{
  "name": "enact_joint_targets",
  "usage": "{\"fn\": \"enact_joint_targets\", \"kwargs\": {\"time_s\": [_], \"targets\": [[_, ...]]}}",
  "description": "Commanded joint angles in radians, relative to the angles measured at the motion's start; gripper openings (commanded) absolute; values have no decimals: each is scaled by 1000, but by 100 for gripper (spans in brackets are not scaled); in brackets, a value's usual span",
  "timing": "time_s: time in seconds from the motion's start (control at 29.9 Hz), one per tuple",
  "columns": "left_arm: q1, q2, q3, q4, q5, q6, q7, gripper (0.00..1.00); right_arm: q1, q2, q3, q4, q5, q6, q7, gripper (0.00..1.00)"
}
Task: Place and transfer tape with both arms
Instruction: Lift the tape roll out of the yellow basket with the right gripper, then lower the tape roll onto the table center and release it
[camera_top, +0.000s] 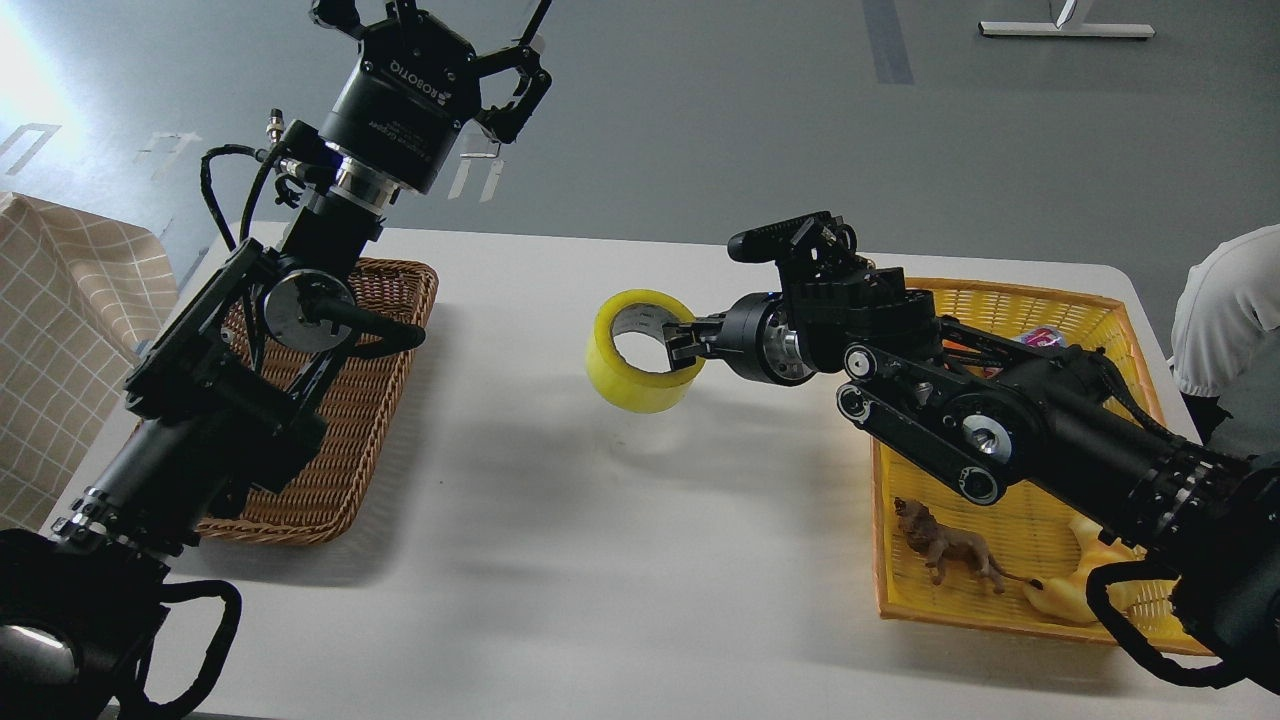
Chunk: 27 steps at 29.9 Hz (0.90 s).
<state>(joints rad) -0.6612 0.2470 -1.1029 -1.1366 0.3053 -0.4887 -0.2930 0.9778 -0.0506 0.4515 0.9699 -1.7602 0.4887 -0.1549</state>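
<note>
right gripper (680, 338) held the tape (645, 350) above the middle of the white table (560, 560), left gripper (450, 40) raised and holding nothing.

the right arm (1000, 420) reached in from the right over the yellow basket (1000, 300), its fingers clamped on the near wall of the roll, one inside the grey-white core and one outside; the roll sat tilted, its opening facing up and towards the camera, with its shadow on the table just below it. the left arm (230, 400) rose over the brown wicker basket (350, 440) at the left side of the table, its jaws spread apart high near the top edge of the view, well apart from the tape. in the yellow basket lay a toy lion (945, 550) and, beside it, a pale yellow toy (1075, 585) partly hidden by the arm.
</note>
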Motion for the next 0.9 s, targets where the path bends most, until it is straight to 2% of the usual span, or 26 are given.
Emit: {"fn": "enact_joint_targets", "kwargs": {"time_s": [0.0, 0.27, 0.43, 0.87], "targets": [[0, 0, 0, 0, 0, 0, 0, 98, -1, 26, -28, -31, 1, 0, 0, 12], [0, -3, 0, 0, 0, 0, 0, 98, -4, 38, -73, -39, 2, 0, 0, 13], [2, -9, 0, 0, -2, 0, 0, 98, -2, 51, -108, -106, 16, 0, 0, 17], [5, -8, -2, 0, -2, 0, 0, 98, 1, 51, -146, -178, 11, 0, -2, 17]]}}
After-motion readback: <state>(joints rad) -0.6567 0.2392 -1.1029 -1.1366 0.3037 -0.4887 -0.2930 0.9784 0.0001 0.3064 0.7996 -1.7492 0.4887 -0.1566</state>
